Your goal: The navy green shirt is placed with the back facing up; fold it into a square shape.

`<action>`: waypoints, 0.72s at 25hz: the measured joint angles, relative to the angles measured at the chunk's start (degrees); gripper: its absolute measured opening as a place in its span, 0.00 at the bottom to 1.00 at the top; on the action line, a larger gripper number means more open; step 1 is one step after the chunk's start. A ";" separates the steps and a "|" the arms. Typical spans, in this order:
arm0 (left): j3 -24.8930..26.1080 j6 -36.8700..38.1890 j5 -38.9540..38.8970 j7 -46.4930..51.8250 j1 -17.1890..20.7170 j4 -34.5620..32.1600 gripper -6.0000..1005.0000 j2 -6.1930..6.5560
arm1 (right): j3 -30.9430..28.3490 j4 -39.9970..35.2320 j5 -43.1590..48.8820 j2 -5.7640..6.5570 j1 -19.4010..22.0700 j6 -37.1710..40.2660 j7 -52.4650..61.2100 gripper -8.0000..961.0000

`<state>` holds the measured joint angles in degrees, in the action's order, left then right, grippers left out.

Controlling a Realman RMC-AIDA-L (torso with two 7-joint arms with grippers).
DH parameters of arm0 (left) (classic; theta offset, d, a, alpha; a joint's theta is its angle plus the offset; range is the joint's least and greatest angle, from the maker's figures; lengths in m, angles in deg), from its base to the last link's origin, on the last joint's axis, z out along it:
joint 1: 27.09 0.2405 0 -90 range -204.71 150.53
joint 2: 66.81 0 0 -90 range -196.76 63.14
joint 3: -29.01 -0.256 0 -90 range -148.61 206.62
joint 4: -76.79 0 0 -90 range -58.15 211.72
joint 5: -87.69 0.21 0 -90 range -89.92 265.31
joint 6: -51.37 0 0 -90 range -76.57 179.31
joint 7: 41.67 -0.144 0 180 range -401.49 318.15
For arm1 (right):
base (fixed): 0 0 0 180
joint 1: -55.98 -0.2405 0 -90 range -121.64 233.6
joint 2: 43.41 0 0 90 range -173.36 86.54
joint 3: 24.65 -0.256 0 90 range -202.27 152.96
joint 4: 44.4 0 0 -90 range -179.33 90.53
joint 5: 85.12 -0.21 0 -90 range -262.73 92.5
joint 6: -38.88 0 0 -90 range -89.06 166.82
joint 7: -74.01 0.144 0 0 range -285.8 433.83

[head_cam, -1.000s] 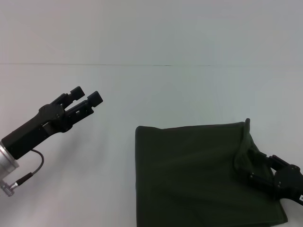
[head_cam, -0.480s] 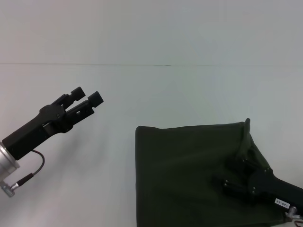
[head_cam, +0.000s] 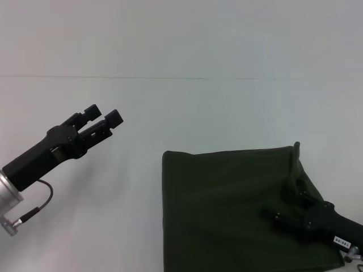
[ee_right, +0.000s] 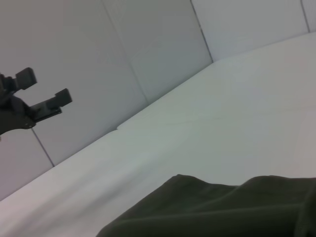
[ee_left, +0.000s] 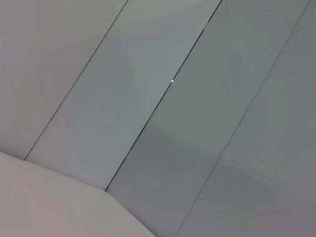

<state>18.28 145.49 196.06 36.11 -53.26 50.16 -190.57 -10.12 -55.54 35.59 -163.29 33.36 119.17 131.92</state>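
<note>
Plain white table (head_cam: 187, 107), pale panelled wall behind. Navy green shirt (head_cam: 227, 209) lies lower right of head view, already near-square block, right edge rumpled upward. Right gripper (head_cam: 283, 218) low over shirt's right part; fingers open, not gripping cloth. Left gripper (head_cam: 105, 117) raised at left of frame, well apart from shirt, fingers fully open, empty. Advice: carry fold across low, align edges, smooth rumpled right side.

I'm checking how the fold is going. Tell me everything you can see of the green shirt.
The green shirt is dark olive, plain, soft matte fabric, lying flat on the white table as a folded, roughly square block. Its right side is rumpled into a raised ridge, where the right gripper rests on it. Its near edge runs out of view.
</note>
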 joint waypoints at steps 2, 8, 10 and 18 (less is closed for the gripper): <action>0.00 -0.03 0.00 0.00 -0.01 0.00 0.94 0.01 | -0.66 -0.11 -0.02 0.00 0.28 -0.22 0.01 0.95; 0.00 -0.10 -0.02 0.00 -0.03 0.00 0.94 0.02 | -3.76 -0.55 -0.04 0.16 1.20 -1.49 0.44 0.95; 0.00 -0.10 -0.04 0.00 -0.03 0.00 0.94 0.02 | -4.51 -0.76 -0.05 0.22 1.45 -1.69 0.65 0.95; 0.00 -0.17 -0.08 0.00 -0.12 0.00 0.94 0.02 | -11.56 -2.07 -0.06 0.28 4.20 0.09 0.88 0.95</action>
<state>18.28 145.32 195.98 36.11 -53.38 50.16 -190.56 -21.68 -57.61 35.54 -163.00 37.56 119.26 132.80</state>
